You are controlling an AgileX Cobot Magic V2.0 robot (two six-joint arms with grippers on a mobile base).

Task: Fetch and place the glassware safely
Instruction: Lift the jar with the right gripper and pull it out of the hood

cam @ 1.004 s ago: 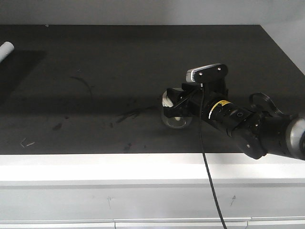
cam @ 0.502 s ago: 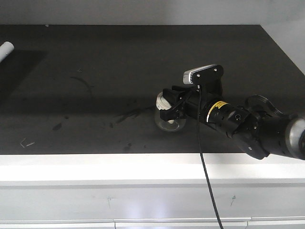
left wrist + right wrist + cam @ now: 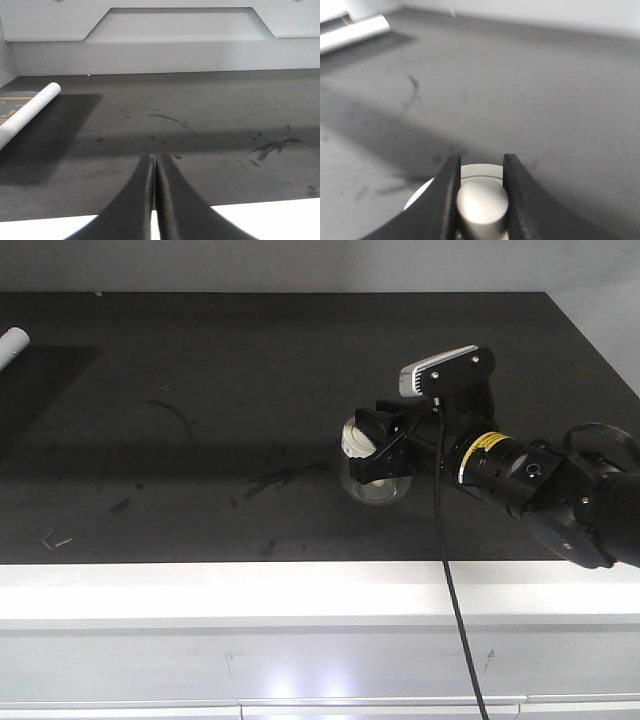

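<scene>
Right arm: I read the right gripper [image 3: 372,455] as clamped on the knob [image 3: 482,205] of the cream-white round lid [image 3: 353,437] of the small squat clear glass jar [image 3: 376,490]. Both black fingers [image 3: 447,190] press against the knob. The jar is at 4 o'clock from the centre of the black matte tabletop [image 3: 200,390]; I cannot tell whether its base touches. Left gripper [image 3: 153,160]: pinched together, holding nothing. A white cylindrical tube [image 3: 12,343] lies at 10 o'clock.

You see a matte black surface [image 3: 200,370] streaked with darker scuffs [image 3: 270,480]. The jar [image 3: 375,490] is clear glass under a cream-white lid [image 3: 480,171]. The right tool [image 3: 481,165] is black, its arm [image 3: 530,480] banded yellow.
</scene>
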